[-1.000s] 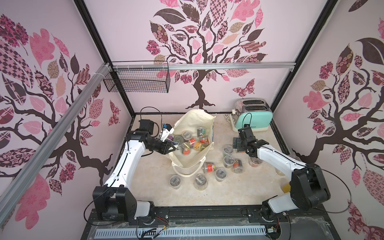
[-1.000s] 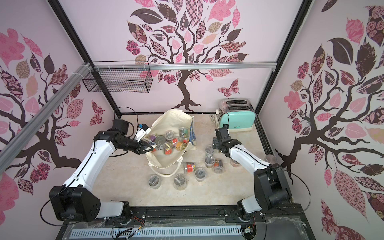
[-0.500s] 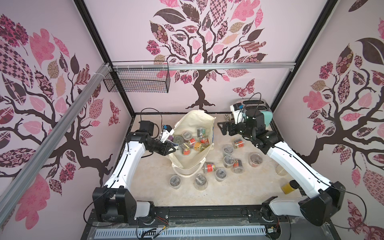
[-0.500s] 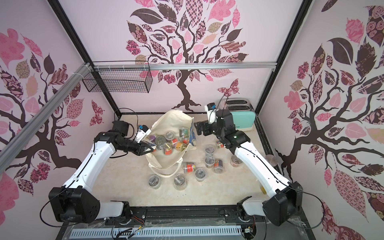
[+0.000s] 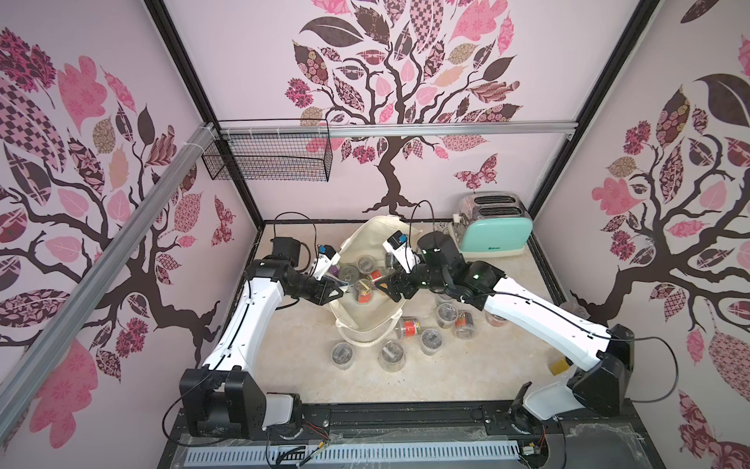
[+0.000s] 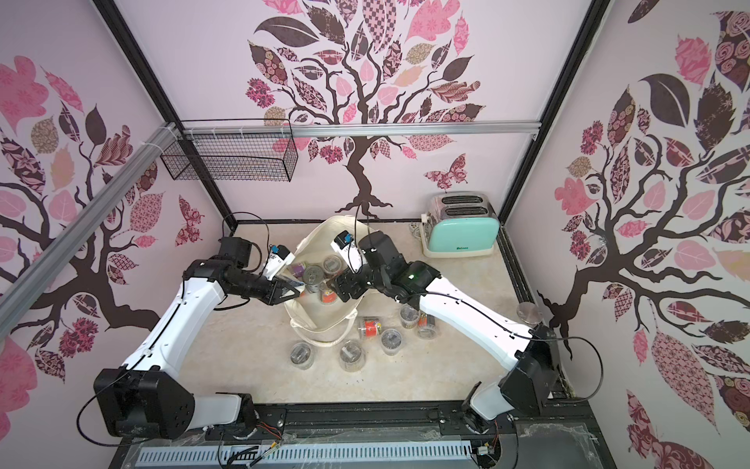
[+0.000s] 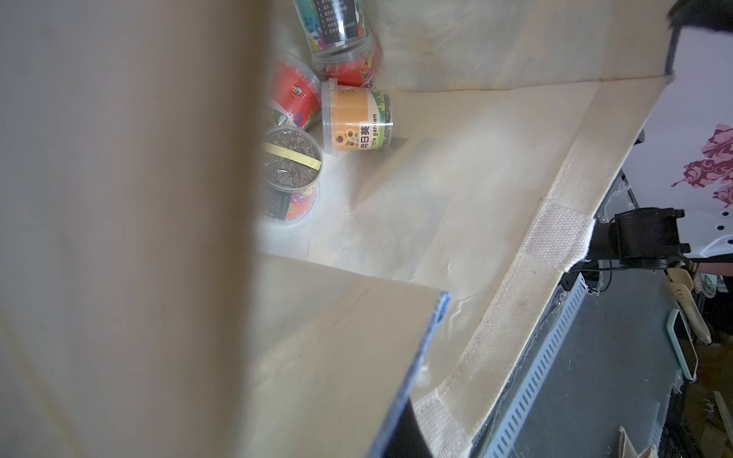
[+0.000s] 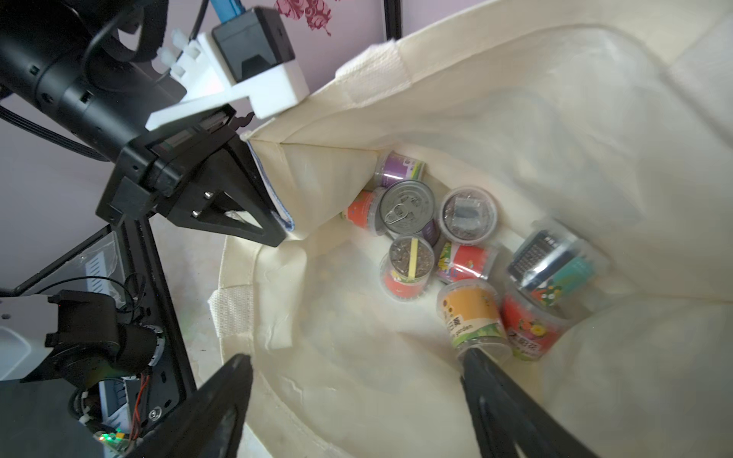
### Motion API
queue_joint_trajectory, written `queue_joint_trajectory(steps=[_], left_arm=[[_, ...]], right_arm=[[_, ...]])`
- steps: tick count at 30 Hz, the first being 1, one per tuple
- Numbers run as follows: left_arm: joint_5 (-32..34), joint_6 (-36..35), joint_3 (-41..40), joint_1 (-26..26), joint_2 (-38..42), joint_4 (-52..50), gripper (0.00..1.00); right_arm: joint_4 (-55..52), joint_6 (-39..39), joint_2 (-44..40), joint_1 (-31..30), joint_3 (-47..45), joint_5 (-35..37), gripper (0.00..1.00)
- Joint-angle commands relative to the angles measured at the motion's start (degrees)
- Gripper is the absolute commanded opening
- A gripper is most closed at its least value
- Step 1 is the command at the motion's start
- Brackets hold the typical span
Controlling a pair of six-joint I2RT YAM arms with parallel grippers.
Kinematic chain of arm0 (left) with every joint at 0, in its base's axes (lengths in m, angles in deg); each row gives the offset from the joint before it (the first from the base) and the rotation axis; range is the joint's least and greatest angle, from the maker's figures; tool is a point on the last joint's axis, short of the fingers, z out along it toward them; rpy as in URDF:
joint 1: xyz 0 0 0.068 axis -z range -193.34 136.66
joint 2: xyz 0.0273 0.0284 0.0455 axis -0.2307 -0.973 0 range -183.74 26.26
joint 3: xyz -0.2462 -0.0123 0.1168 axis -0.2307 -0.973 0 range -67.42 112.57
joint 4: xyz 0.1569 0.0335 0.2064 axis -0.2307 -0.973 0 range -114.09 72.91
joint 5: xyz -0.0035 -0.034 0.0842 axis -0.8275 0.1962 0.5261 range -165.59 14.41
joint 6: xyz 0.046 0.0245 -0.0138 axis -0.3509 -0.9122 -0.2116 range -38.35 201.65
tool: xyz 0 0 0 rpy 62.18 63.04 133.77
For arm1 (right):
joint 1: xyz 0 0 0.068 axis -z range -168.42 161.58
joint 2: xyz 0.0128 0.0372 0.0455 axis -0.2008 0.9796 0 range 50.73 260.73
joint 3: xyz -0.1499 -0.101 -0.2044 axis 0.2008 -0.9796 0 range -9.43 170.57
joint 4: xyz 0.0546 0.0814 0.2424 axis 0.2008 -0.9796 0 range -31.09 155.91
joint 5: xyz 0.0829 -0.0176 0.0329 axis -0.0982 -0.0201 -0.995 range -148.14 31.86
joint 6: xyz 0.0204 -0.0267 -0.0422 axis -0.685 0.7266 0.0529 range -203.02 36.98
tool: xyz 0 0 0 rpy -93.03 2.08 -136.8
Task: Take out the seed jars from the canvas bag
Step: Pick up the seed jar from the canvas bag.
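The right pincer point(image 5: 389, 286) had moved from beside the toaster point(image 5: 493, 237) to the bag point(image 5: 367, 320) mouth. Its jaws were spread with nothing between them, and both fingertips were still high above the jars point(image 8: 470, 313). The left pincer point(image 5: 339, 289) remained pressed together on the bag rim, position unchanged. Several jars point(image 8: 408, 269) lay clustered inside the bag. Other jars point(image 5: 430, 340) stood on the surface point(image 5: 466, 377) beside it, as before.
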Motion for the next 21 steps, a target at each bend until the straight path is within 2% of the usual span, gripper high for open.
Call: queue_joint_trajectory(steps=[1,6,10,13,15,21], left_arm=[[-1.82,-0.67,-0.40,0.14,1.22,-0.63,0.00],[-1.53,-0.68,-0.08,0.10,1.62,-0.77,0.00],[-1.80,-0.99,-0.89,0.12,2.32,-0.44,0.00],[-1.48,-0.91,-0.44,0.13,2.21,-0.39,0.00],[-1.47,-0.93,0.02,0.12,2.00,-0.88,0.00],[-1.45,-0.69,0.48,0.12,1.65,-0.97,0.00]], right_arm=[[-1.56,-7.96,4.36,-0.92,3.56,4.99,0.83],[-3.55,-15.48,10.34,-1.99,6.24,9.46,0.81],[-8.03,-16.23,17.00,-4.26,12.42,13.38,0.81],[-12.45,-21.34,22.66,-4.86,18.25,17.93,0.80],[-14.83,-23.51,26.12,-4.88,21.78,19.05,0.81],[-15.02,-26.06,32.32,-4.90,24.80,23.53,0.85]])
